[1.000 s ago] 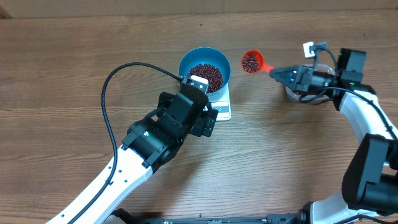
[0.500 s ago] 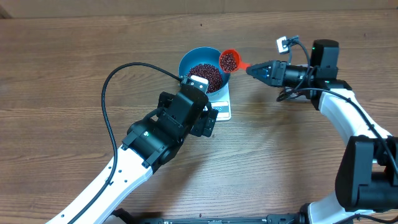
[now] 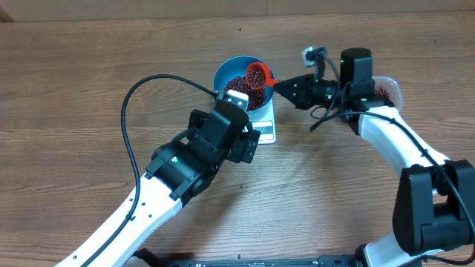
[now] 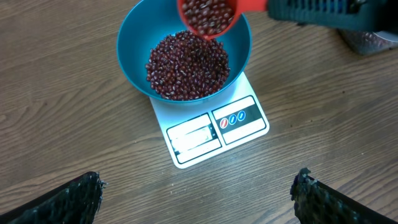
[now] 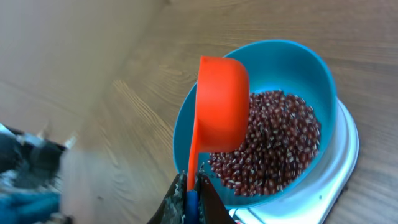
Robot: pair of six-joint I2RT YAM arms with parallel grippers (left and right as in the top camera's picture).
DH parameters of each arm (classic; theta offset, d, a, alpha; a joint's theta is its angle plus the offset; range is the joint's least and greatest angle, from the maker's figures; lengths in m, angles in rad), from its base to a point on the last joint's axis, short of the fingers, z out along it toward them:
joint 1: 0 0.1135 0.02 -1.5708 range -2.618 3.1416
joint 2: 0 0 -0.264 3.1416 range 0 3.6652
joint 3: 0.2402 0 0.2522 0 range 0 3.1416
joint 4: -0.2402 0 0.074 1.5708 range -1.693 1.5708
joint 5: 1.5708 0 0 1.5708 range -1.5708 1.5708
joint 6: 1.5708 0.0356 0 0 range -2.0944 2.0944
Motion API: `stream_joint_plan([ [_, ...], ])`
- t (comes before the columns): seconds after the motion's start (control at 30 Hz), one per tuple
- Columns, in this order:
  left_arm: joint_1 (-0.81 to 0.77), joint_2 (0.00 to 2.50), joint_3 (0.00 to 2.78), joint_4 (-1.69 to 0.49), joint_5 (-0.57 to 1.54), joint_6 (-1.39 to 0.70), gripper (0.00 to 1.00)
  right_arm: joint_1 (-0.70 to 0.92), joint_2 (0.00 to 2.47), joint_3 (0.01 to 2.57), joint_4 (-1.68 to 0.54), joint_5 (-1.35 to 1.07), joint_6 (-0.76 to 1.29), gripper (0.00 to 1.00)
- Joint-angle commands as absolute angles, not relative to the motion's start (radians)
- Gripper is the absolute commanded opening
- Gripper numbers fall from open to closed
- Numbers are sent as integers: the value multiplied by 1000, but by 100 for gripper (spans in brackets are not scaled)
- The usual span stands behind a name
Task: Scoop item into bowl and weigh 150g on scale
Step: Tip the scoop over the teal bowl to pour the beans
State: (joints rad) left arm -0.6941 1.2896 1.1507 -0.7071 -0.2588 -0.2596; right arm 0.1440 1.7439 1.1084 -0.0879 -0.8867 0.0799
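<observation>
Bowl [image 3: 223, 74]: blue, sits on the white scale [image 3: 267, 131] near the middle of the table [image 3: 74, 74]. It overhangs the scale's back part. The display window and button panel stay uncovered on the front edge. We cannot read the display from the left wrist view.

Beans [image 4: 186, 65]: a loose dark red-brown heap fills the bottom of the bowl and leaves the upper wall bare all round.

Right gripper [image 5: 189, 186]: fingers pressed together on the thin handle of the red scoop [image 3: 257, 76]. The arm reaches in from the right. The scoop cup hangs above the bowl, inside its right rim, and does not touch the heap. In the left wrist view the cup is loaded with beans. In the right wrist view we see its orange-red outer wall over the heap. We see no beans in mid-air.

Left gripper [image 4: 196, 202]: fingers [image 4: 78, 199] spread fully apart, holding nothing. The two dark tips show at the bottom corners of the left wrist view, above bare table in front of the scale. Neither touches scale or bowl.

Clear tub [image 3: 386, 90]: behind the right arm at the right side of the table, well apart from the scale, partly hidden. Some beans show inside it.

A black cable [image 3: 130, 111] loops off the left arm over the table.
</observation>
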Motion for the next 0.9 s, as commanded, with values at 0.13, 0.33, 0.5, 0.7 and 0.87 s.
stream_joint_plan([
  [0.13,-694,1281,1148,-704,-269,-266,100,169,1747,1112,-80,-852,-145,4],
  [0.33,-694,1281,1148,-704,-269,-266,100,169,1747,1112,-81,-845,-203,4],
  [0.5,-694,1281,1148,-704,-269,-266,99,169,1752,1112,-91,-845,-285,4],
  [0.7,-694,1281,1148,-704,-269,-266,99,169,1782,1112,-91,-845,-312,4],
  [0.87,-694,1281,1148,-704,-269,-266,100,169,1793,1112,-90,-846,-313,4],
])
